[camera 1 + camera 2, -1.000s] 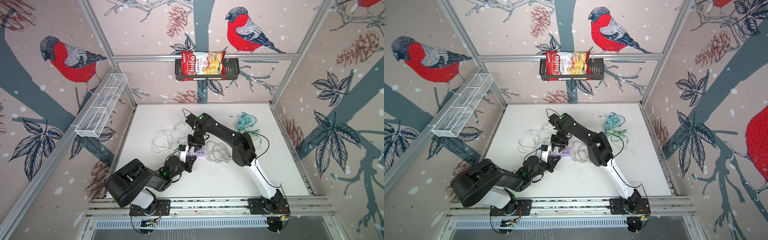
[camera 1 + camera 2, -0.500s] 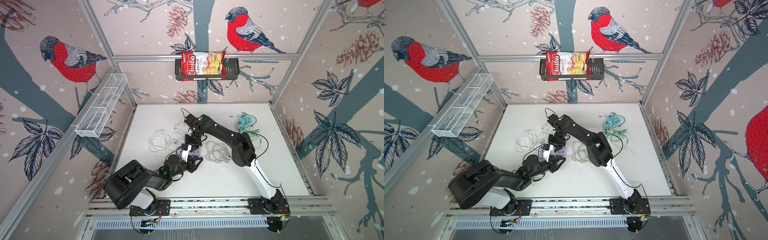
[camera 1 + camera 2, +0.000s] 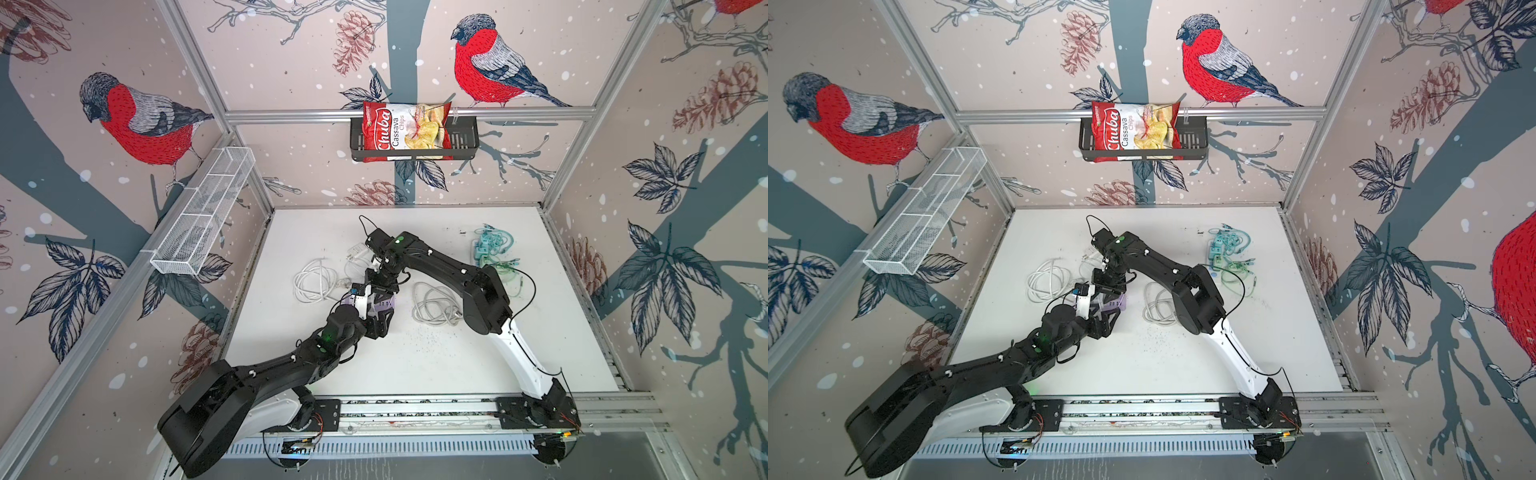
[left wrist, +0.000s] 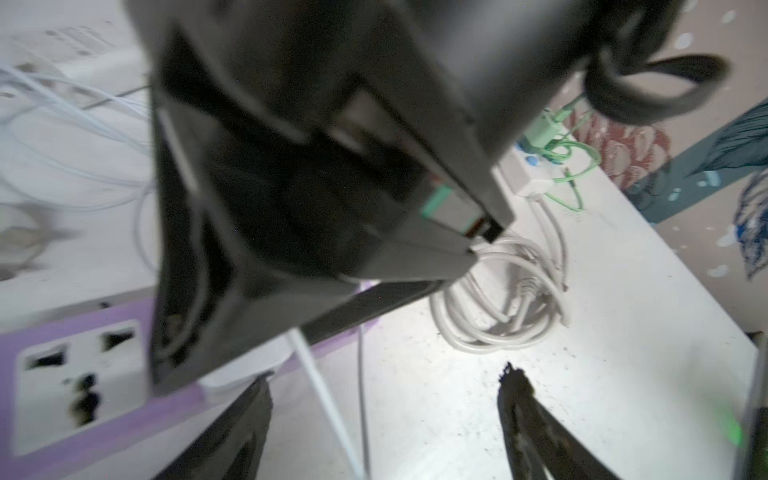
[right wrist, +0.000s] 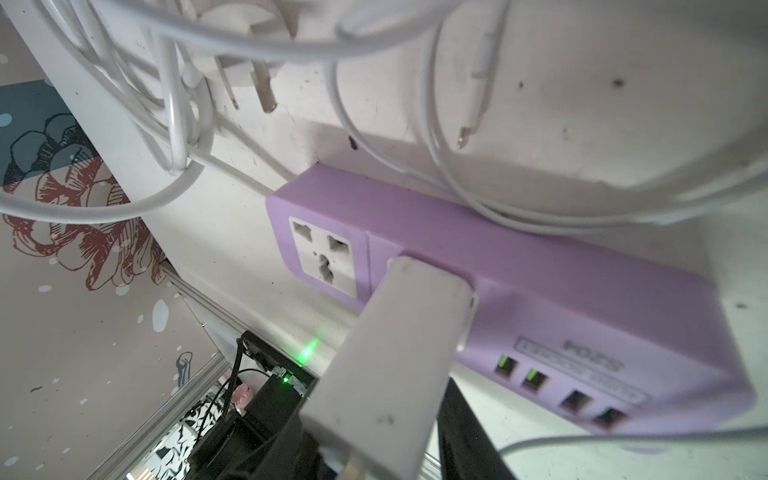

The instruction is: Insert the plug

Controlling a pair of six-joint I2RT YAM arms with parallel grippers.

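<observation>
At table centre, nine o'clock of the cable coil point(image 3: 434, 305): plug point(image 5: 399, 340) standing in the purple power strip point(image 5: 540, 282).
My right gripper point(image 3: 380, 289) pinches its flat sides; body judged rigid, light, slick. My left gripper point(image 4: 386, 376) gapes wide, empty.

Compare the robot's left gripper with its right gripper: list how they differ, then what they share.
Grip: the left gripper is open and holds nothing; the right gripper is shut on the white plug at the purple power strip.
Place: the left gripper sits at the strip's near side; the right gripper is above it.
Both are black and meet at the strip.
</observation>
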